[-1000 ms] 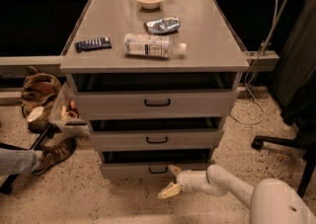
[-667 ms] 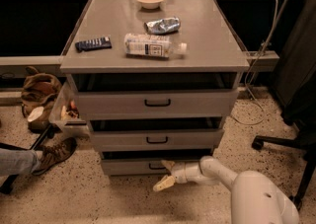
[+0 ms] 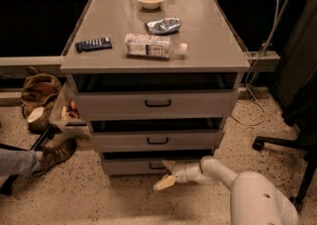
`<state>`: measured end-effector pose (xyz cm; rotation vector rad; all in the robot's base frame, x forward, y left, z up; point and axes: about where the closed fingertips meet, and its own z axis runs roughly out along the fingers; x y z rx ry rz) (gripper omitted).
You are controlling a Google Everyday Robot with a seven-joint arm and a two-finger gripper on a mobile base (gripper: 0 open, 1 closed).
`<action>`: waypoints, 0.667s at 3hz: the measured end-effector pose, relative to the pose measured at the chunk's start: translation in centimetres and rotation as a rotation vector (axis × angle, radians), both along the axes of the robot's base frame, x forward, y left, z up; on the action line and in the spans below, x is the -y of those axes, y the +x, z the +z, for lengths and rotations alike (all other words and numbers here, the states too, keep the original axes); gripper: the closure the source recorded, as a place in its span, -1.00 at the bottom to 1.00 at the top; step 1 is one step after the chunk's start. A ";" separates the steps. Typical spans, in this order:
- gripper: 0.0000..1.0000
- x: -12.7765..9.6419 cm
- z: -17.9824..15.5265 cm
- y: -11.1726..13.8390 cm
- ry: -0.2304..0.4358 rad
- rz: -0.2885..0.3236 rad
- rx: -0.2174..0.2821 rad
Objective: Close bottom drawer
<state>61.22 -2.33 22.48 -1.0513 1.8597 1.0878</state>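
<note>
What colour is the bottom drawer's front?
The bottom drawer is grey, seen in the camera view; the gripper is low in front of it.

Warm light from above makes the cabinet top (image 3: 208, 45) the brightest surface, with a soft sheen on the bottle (image 3: 151, 45). Black shadow fills the gaps above the drawer fronts and the bays (image 3: 34, 26) left and right (nearly featureless). The gripper (image 3: 167, 174), fingers (image 3: 163, 183) spread, sits in dimmer light low at the bottom drawer (image 3: 129, 167).
</note>
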 end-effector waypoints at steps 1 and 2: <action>-1.00 -0.8 -0.3 1.4 0.009 -0.008 -0.006; -1.00 -0.8 -0.3 1.3 0.009 -0.008 -0.006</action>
